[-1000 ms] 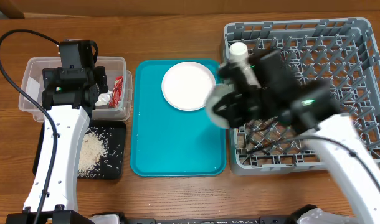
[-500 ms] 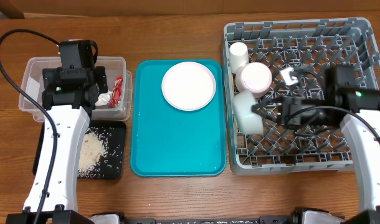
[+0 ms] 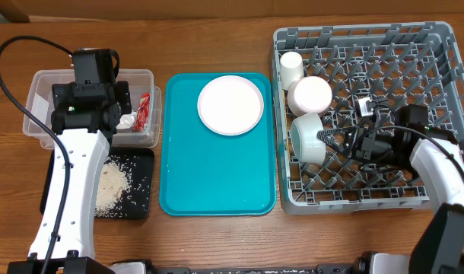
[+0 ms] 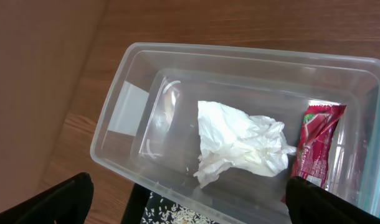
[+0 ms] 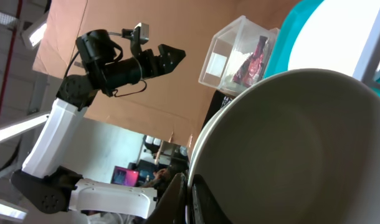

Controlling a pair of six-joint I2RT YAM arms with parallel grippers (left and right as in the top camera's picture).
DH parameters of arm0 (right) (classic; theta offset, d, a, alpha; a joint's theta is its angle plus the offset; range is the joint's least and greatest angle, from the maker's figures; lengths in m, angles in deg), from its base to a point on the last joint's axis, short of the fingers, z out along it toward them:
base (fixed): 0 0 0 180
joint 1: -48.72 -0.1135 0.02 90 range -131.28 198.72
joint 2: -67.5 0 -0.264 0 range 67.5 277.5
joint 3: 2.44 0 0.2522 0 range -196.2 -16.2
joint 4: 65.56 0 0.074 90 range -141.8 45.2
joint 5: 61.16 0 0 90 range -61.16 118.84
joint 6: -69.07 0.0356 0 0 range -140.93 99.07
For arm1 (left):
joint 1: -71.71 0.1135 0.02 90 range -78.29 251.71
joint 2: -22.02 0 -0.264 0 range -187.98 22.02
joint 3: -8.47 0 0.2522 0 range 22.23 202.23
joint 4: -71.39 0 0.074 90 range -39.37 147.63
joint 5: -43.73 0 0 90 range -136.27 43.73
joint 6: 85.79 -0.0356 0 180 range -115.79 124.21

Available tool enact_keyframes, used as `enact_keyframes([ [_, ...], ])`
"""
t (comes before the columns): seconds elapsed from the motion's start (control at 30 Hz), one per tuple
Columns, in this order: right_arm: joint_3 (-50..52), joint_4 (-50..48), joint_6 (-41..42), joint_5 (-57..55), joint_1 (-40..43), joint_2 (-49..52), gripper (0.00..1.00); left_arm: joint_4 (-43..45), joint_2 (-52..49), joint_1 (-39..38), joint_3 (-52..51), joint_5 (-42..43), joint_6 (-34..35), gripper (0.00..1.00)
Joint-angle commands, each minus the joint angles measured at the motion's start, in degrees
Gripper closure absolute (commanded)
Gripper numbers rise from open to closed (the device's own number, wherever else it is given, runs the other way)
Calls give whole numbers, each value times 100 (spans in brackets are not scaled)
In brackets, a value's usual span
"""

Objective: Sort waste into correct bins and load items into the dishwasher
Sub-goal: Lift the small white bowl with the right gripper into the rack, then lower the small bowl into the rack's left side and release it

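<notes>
The overhead view looks straight down from high up and takes in the whole desk [image 3: 217, 236]. The left wrist view looks down closely into the clear tub [image 4: 140, 93], which sits upper left overhead. The right wrist view is tipped sideways against a bowl [image 5: 289, 143] and faces that tub.

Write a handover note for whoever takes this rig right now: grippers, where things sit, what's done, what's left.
Left gripper: open, empty, above the clear tub.
Right gripper: shut on the rim of the larger bowl, which sits tilted in the dish rack.
Done: tissue and red wrapper in the tub; rice on the black tray; cup and small bowl in the rack.
Left: release the bowl, then load the plate from the teal tray.
</notes>
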Motion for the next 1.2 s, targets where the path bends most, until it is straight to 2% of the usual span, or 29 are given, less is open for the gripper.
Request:
enact_keyframes([
  [0.0,81,-31,-173,306,31,98,96,17,63,20,94,-74,-111,0],
  [0.43,232,-317,122,304,-4,98,96,17,63,20,94,-76,-111,0],
  [0.63,232,-1261,1209,304,-7,98,96,17,63,20,94,-76,-111,0],
  [1.17,234,-1401,1222,304,-361,98,96,17,63,20,94,-76,-111,0],
])
